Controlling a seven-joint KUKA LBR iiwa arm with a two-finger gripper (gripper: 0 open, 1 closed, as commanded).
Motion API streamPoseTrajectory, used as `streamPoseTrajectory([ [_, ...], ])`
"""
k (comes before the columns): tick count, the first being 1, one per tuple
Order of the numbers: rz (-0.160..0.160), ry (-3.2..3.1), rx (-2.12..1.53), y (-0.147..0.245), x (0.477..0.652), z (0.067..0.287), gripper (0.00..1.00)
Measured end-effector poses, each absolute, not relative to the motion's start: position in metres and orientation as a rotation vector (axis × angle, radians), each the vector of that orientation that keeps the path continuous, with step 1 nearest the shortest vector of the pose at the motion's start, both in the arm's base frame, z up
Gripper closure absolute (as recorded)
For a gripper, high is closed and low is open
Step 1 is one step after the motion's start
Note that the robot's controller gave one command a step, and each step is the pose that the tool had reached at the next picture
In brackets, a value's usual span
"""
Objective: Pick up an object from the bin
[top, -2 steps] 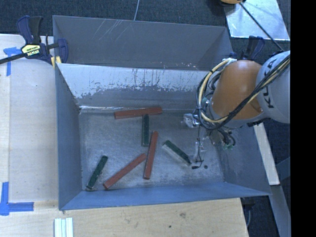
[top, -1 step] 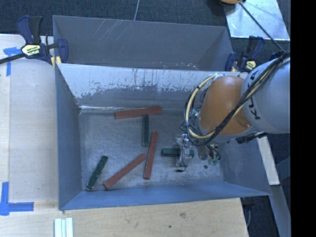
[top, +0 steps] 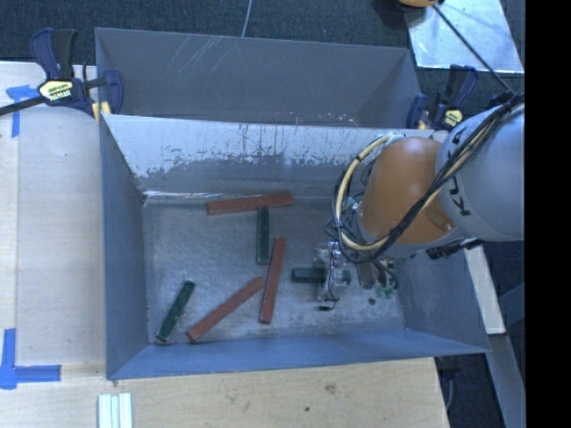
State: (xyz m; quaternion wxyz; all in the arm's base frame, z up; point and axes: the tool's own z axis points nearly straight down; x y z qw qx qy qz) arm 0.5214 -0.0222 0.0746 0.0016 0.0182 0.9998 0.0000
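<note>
Camera view: arm (top: 486,172) comes in from the right, with its orange cover (top: 401,194) and looped cables (top: 350,199) over the right half of the bin (top: 123,239). Gripper (top: 330,285) is down at the floor, right of centre and nearer the front wall than the back. Jaw state: can't tell, the tip is a small dark cluster under the cover, so released or clenched is not readable. Nearest thing is a short dark green block (top: 306,275), lying flat with its long side left-right. Its right end meets the gripper tip, and I can't tell if that is a grasp or just contact. Just left of the block is the mid red stick (top: 273,281), near upright in the picture, its top leaning slightly right. Low red stick (top: 227,310) runs diagonally from the front left up toward the mid stick's middle, close to it; touching or not is unclear. Green stick (top: 262,235) lies upright in the picture above the mid red stick, its top end at the top red stick (top: 250,205), which lies nearly level along the back of the floor. Corner green stick (top: 176,312) sits tilted at front left, well apart from the gripper. Small green bit (top: 384,291) lies on the floor right of the gripper, below the cover.
</note>
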Motion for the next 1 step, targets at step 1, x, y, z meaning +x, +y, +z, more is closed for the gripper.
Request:
streamPoseTrajectory([
  [1, 0.000, 3.135, 0.092, -0.0216, 0.5362, 0.2207, 1.00],
])
